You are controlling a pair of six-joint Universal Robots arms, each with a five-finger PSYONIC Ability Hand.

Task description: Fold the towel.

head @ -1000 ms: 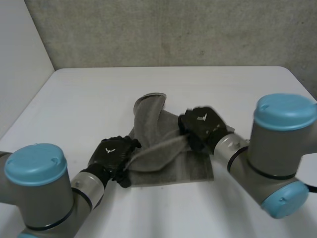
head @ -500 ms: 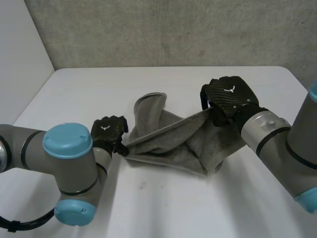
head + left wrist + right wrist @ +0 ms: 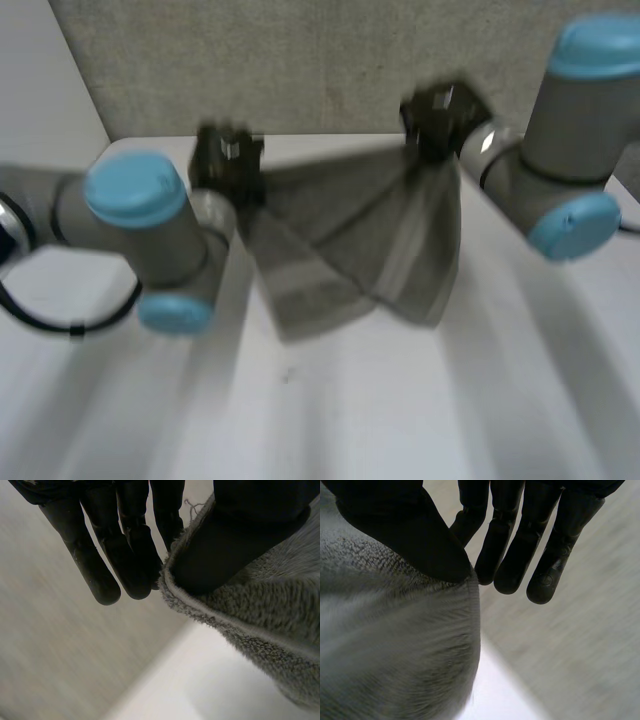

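The right hand (image 3: 512, 540) pinches the grey towel's (image 3: 395, 645) edge between thumb and straight fingers, the cloth hanging above the white worktop (image 3: 496, 696).

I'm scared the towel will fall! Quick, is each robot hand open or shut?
Left hand: shut on the towel, pinching its edge with the thumb.
Right hand: shut on the towel too, pinching another part of its edge.

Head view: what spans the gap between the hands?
In head view, the grey towel, its top corners pinched by left hand and right hand.
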